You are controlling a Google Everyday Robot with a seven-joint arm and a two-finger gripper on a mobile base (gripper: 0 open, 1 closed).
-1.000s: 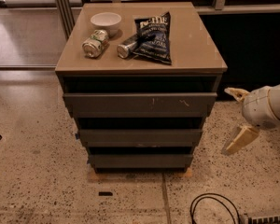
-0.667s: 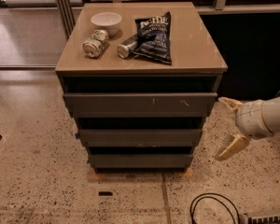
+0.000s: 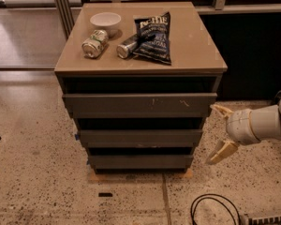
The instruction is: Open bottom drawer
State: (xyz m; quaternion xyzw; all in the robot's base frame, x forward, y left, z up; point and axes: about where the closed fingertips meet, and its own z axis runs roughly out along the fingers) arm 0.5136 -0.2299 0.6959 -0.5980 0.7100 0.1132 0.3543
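Note:
The bottom drawer (image 3: 139, 161) is the lowest and smallest dark grey front of the cabinet, plain and flat, with a dark gap above it. The middle drawer (image 3: 140, 137) and the wide top drawer (image 3: 139, 105) with pale scratch marks sit above it. My gripper (image 3: 218, 131) is to the right of the cabinet, level with the middle drawer, apart from it. Its two tan fingers (image 3: 221, 152) are spread wide, one up and one down, holding nothing.
On the cabinet top (image 3: 196, 50) lie a white bowl (image 3: 105, 21), two cans (image 3: 94, 43) (image 3: 126, 46) and a dark chip bag (image 3: 153, 36). A black cable (image 3: 214, 211) coils on the speckled floor at lower right. A glass wall stands behind.
My gripper has moved left and down toward the cabinet's right side, from beside the top drawer to beside the middle drawer. The drawers have not moved.

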